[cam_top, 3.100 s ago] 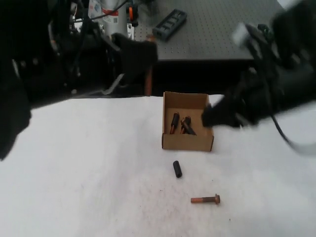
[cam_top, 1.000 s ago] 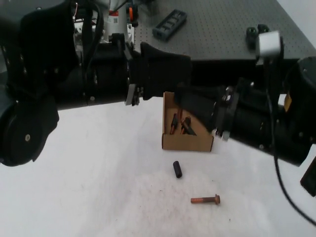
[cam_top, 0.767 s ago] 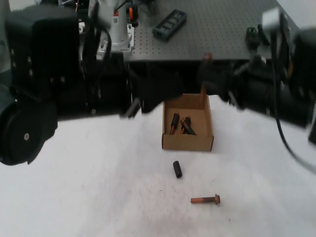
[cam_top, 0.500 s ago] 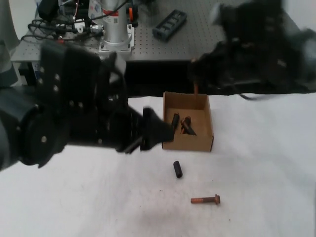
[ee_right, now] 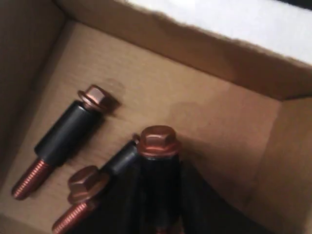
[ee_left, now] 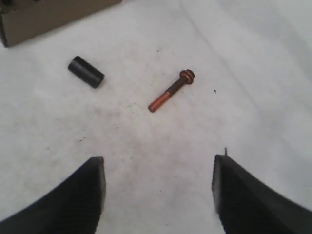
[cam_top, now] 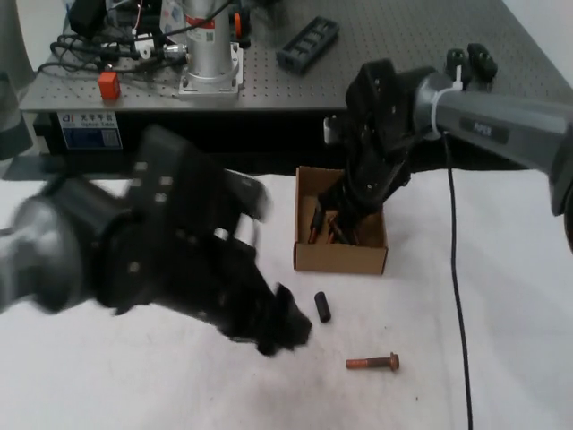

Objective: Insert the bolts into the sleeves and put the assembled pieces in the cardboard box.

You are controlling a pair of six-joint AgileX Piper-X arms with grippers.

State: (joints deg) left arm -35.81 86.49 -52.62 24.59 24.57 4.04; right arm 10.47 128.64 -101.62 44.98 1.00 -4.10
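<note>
Though dim, bolt apparently within pincer

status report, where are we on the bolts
Left gripper open, short of loose bolt and sleeve. Right gripper shut on assembled piece inside box. Two more pieces lie there.

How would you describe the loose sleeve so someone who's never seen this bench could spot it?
Find the cardboard box on the white bench. Just in front of it, nearer the camera, lies the sleeve, a short black tube. Unlike the copper bolt close by and the pieces in the box, it is all black with no bolt through it.
</note>
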